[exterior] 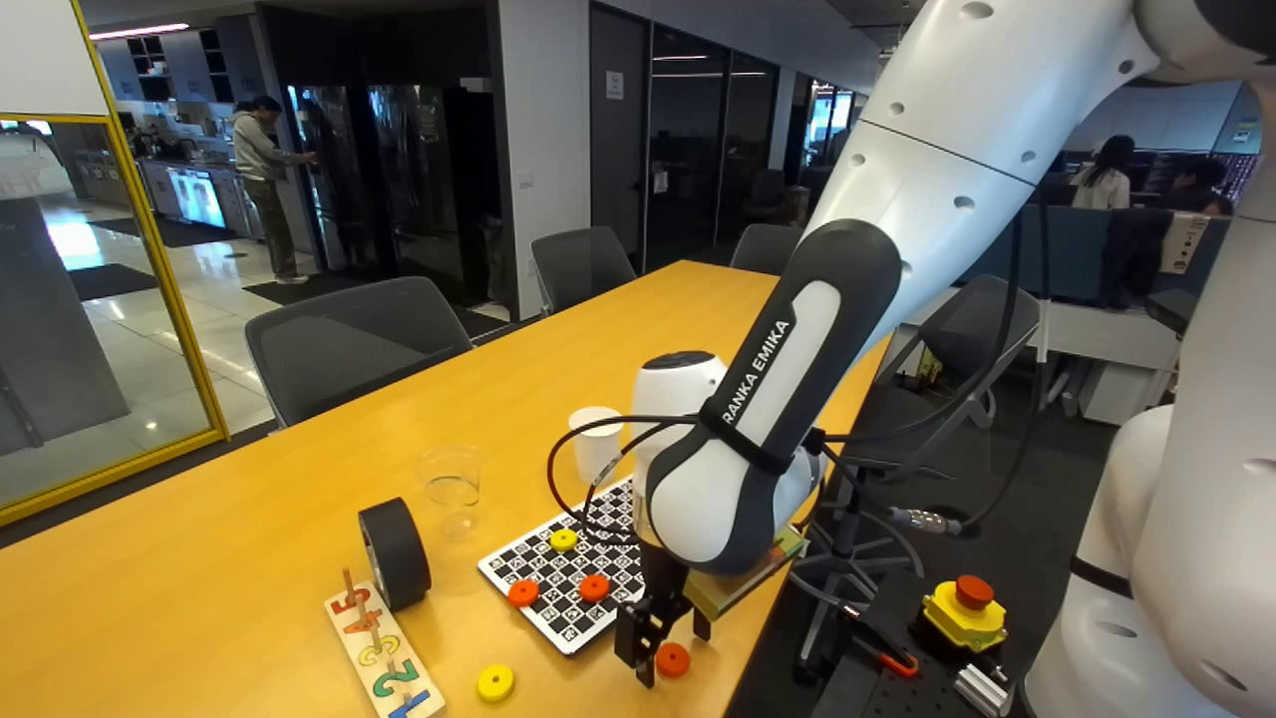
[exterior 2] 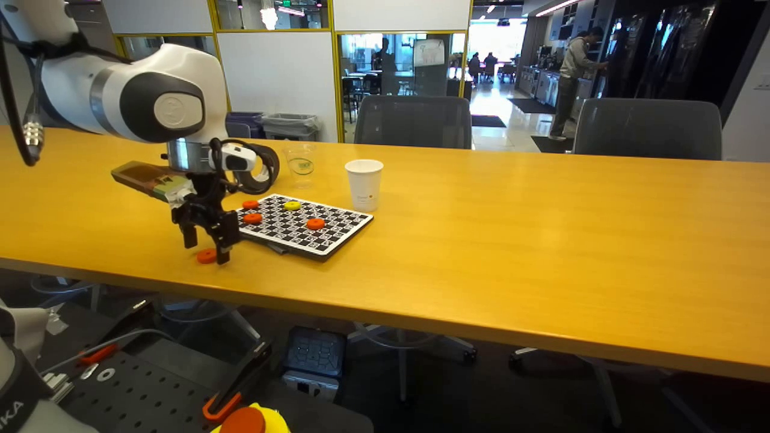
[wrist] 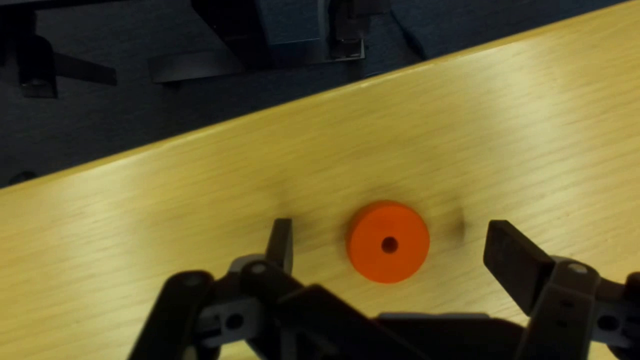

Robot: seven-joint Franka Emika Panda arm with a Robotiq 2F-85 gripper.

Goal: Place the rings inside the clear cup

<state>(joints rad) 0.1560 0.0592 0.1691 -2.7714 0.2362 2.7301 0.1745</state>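
The gripper (wrist: 389, 230) is held spread and empty astride one orange ring (wrist: 370, 242) beside the board (exterior 2: 286, 225), presumably for pinching it; three more orange rings (exterior 2: 316, 224) and one of two yellow rings (exterior: 563, 539) are seen on the board, beyond which one clear cup (exterior 2: 301, 167) is placed, apparently for filling.

On our side of the tabletop (exterior 2: 541, 240), a ring (exterior 2: 206, 257) lies by the near edge, left of and before the board (exterior 2: 344, 226) carrying other rings (exterior 2: 316, 224). Behind the board, the clear cup (exterior 2: 301, 165) stands between tape roll (exterior: 401, 553), left, and paper cup (exterior 2: 364, 185), right.
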